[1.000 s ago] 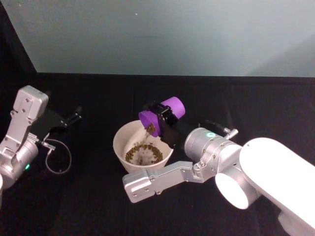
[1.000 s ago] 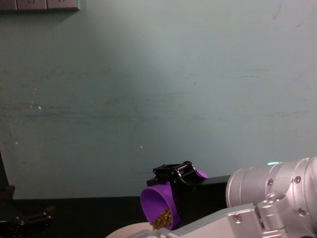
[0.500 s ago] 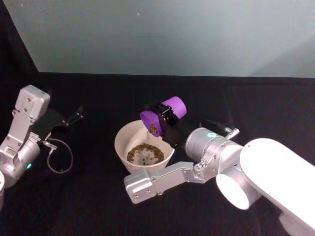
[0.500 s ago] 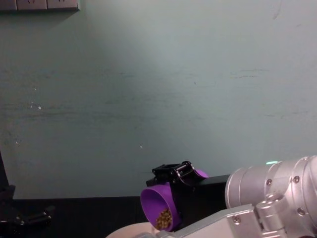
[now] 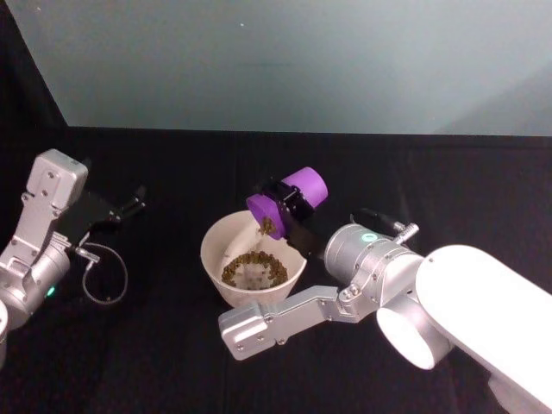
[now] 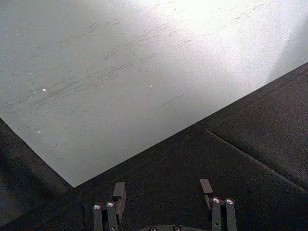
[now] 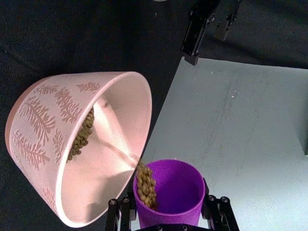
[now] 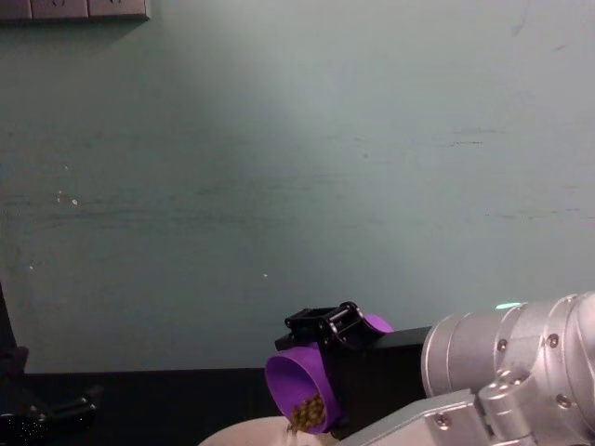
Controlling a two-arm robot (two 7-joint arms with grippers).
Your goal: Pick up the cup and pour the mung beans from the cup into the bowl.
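Over the middle of a table draped in black cloth (image 5: 448,185), the robot's right gripper (image 5: 285,203) holds a small, smooth, bright purple plastic cup (image 5: 307,185) tipped well onto its side, its mouth turned down and toward the robot's left. The gripper's black fingers (image 7: 118,215) are clamped against opposite sides of the cup's wall, as the right wrist view shows.

A clump of tiny olive-green mung beans (image 7: 146,186) sits at the cup's lowered lip, which hangs just above the far right part of a wide, round, pale pinkish-white bowl (image 5: 216,246). More of the beans lie in a loose ring in the bottom of the bowl, around a bare patch at its centre. The bowl stands upright on the cloth, directly below and slightly to the robot's left of the cup. Its outer wall carries a fern-like leaf pattern in a darker pink.

The silver and white right arm (image 5: 371,259) reaches in from the lower right, crossing close in front of the bowl.

Well apart from the bowl, on the robot's left, the left gripper (image 5: 134,203) hangs near the table with its two fingers (image 6: 118,192) spread wide and nothing between them. A thin grey cable (image 5: 122,278) loops beside the silver left arm (image 5: 43,216). A plain pale green wall (image 5: 302,60) rises behind the table's far edge.
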